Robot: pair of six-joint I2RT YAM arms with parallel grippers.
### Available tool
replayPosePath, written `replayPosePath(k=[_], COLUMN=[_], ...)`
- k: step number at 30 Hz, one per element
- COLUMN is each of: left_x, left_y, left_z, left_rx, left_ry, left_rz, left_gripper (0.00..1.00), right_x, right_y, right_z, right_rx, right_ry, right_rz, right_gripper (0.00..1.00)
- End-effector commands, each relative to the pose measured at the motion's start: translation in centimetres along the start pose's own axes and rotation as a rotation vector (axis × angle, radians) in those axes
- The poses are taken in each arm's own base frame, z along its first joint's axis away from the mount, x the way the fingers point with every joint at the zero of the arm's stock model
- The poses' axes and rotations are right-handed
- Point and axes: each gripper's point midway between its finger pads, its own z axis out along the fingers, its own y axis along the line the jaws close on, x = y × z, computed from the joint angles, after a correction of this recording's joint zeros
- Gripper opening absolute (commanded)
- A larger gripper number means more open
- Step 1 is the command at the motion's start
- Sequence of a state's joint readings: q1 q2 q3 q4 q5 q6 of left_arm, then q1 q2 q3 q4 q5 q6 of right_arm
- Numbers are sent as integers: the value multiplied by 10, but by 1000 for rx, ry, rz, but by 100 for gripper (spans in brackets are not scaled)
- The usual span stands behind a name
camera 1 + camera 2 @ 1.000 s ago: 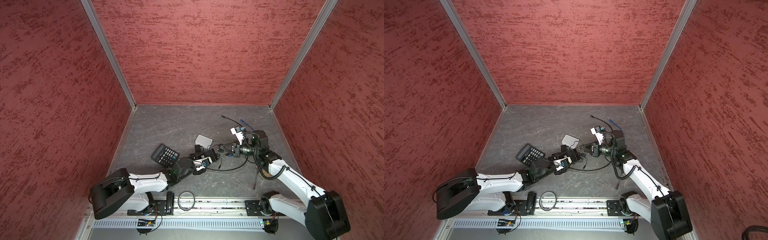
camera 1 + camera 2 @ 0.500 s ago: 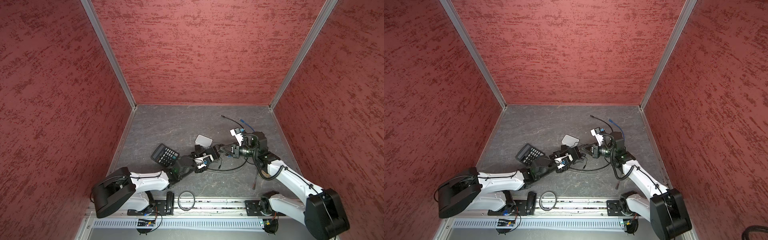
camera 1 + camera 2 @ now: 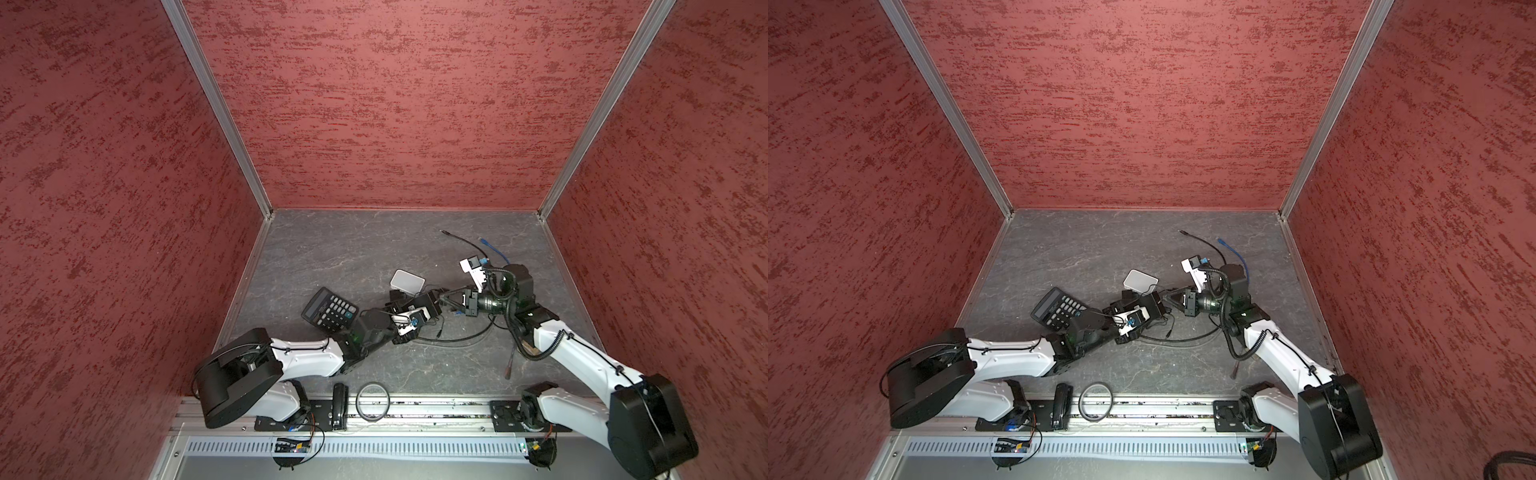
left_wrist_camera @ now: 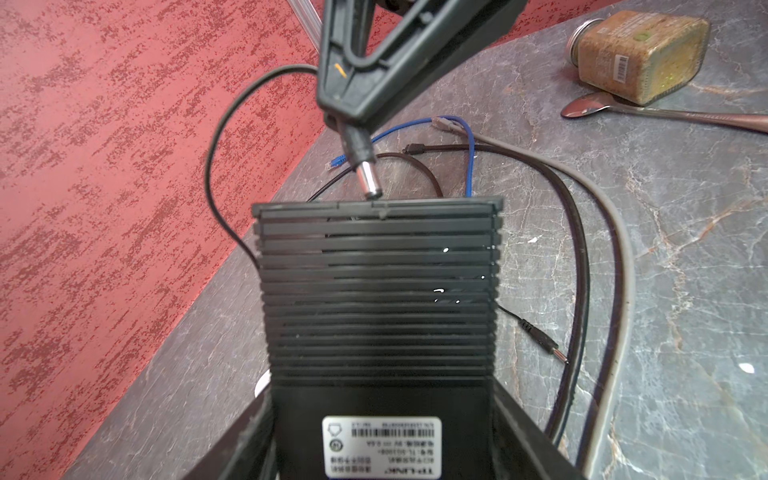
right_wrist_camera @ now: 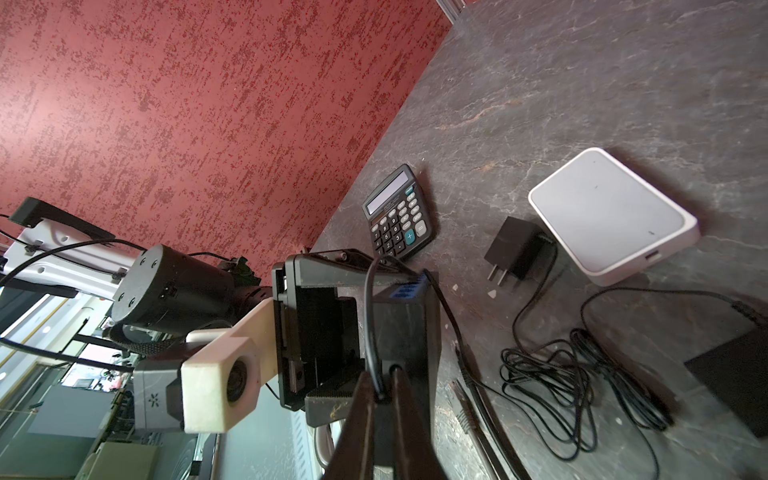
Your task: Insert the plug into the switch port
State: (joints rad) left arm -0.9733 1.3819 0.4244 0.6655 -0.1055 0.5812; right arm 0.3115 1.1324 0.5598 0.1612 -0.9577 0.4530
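While I line up insertion: left hand point(image 4: 382, 390) clamped across black ribbed plastic switch point(image 4: 378, 291), raised off grey marbled desk point(image 4: 665, 249) so port edge faces right arm. Right hand point(image 4: 338, 110) pinched shut on silver-tipped black barrel plug point(image 4: 365, 174) for aiming. Tip just at switch's far edge; I judge not yet seated.

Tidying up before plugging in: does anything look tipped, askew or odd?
A brown jar lies on its side, a spoon beside it; nothing looks spilled. The plug points at the switch's edge at a slant.
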Motion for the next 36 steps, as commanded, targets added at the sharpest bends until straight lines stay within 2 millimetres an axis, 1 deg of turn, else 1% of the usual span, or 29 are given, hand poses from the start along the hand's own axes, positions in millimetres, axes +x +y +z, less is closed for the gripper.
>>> replayPosePath(k=[1,5,10,14,17,21,25,29,33,36], left_x=[-35,-38,-47,-54,-58,-67,-85,-99,-103,-109], left_y=[17,18,19,20,21,31,40,38,32,36], left_z=[-3,-4,-6,-6,-4,-3,-4,-5,-3,-3], left_rx=[-41,-38,-36,-29,-27,-62,-87,-80,-52,-68], left_ry=[-113,-122,-160,-183,-192,-213,-271,-311,-308,-327], left_rz=[-28,-31,-43,-47,-59,-117,-184,-147,-71,-46], left_gripper=[0,0,0,0,0,0,0,0,0,0], right_x=[3,2,0,-2,-6,-8,-6,-3,-4,-4], right_y=[-5,-7,-15,-15,-10,-8,-11,-11,-11,-8], right_z=[2,4,4,5,5,3,3,5,6,6], right_rx=[11,15,58,52,36,41,59,67,93,89], right_ry=[0,-1,-4,-11,-21,-30,-21,1,28,36], right_rz=[-4,-1,4,2,-6,-17,-15,-14,-24,-25], right_gripper=[9,9,9,9,9,9,9,8,8,8])
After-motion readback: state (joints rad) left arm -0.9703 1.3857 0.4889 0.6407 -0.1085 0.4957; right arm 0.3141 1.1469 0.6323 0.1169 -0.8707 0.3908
